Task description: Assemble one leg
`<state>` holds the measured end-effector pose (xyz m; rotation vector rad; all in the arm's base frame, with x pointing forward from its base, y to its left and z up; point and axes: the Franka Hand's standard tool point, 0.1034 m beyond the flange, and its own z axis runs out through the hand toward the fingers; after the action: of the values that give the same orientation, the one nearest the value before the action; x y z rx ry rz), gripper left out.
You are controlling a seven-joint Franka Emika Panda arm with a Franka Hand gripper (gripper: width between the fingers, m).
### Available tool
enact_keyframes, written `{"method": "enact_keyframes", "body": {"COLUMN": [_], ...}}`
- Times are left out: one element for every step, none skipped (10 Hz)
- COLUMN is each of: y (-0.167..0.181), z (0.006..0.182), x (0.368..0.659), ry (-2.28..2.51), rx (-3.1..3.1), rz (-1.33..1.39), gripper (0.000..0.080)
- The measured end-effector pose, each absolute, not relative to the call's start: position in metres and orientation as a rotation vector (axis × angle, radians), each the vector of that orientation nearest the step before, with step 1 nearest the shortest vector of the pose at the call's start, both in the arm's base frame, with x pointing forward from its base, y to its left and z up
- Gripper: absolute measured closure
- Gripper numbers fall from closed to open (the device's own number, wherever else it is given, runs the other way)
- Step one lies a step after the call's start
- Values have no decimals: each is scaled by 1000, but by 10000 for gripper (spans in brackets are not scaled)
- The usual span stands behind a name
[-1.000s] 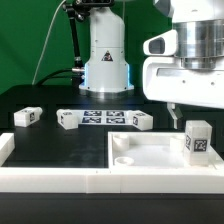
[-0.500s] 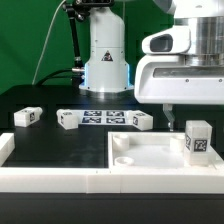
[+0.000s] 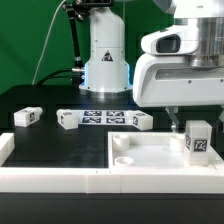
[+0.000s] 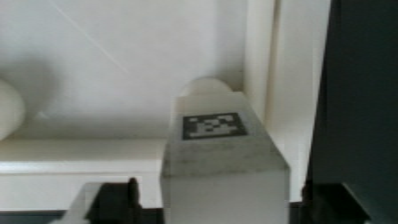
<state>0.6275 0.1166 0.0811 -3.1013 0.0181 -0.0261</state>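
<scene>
One leg, a small white post with a square tag, stands upright on the right side of the large white panel. In the wrist view this leg lies between my two dark fingers, with a gap showing on both sides. My gripper hangs just over the leg's top with the jaws apart, astride it and not closed on it. Three other legs lie on the black table: one at the exterior view's left, one next to it and one behind the panel.
The marker board lies flat between the loose legs. The robot's white base stands behind it. A low white rim runs along the front, with a short raised end at the exterior view's left.
My gripper has shifted a little toward the exterior view's left. The upright leg and the other legs have not moved.
</scene>
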Motion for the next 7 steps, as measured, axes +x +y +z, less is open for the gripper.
{"method": "enact_keyframes", "body": {"y": [117,117,117,117,117,116,115], "z": [81,81,81,81,80,80,80], "x": [628,628,628,628,628,628,628], "ry": [52,49,54,303,531,736,934], "rx": [-3101,-3101,-3101,-3073,-3036,-2977,-2920], "rz": [-26,-26,-26,-23,-25,-21,-13], "gripper": [424,509,509,509,509,509,509]}}
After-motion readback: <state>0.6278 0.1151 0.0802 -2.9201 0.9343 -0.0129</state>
